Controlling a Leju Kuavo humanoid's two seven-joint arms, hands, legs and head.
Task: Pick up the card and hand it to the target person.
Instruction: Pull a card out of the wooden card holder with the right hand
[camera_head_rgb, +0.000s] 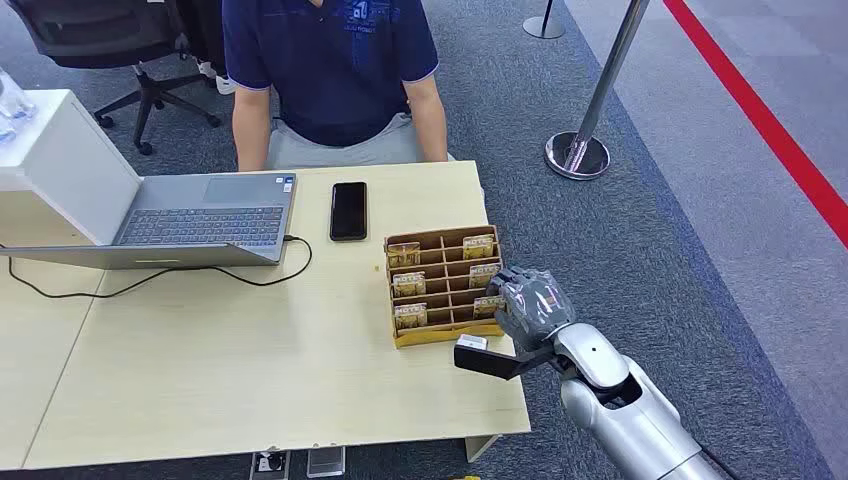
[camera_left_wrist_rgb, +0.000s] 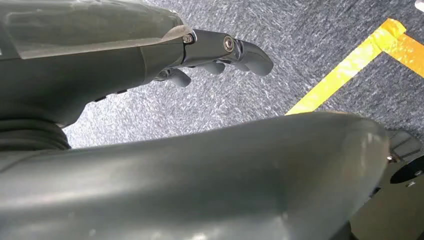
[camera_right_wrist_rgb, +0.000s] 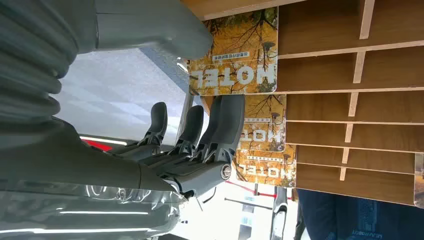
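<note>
A wooden card box (camera_head_rgb: 437, 337) stands on the table's right side, with yellow HOTEL cards in several slots. My right hand (camera_head_rgb: 532, 302) is at the box's near right corner. In the right wrist view its thumb (camera_right_wrist_rgb: 165, 30) lies over a corner of the nearest card (camera_right_wrist_rgb: 240, 55), and the dark fingers (camera_right_wrist_rgb: 225, 120) reach in behind that card. The card stands in its slot, not yet pinched between them. The target person (camera_head_rgb: 330, 60), in a dark blue shirt, sits at the far side of the table. My left hand (camera_left_wrist_rgb: 220, 55) hangs over grey carpet, holding nothing.
An open laptop (camera_head_rgb: 200, 215) with a black cable (camera_head_rgb: 150, 282) sits at the far left, with a black phone (camera_head_rgb: 348, 210) beside it. A white box (camera_head_rgb: 50, 160) stands at the left edge. A metal stanchion (camera_head_rgb: 577, 155) stands on the carpet to the right.
</note>
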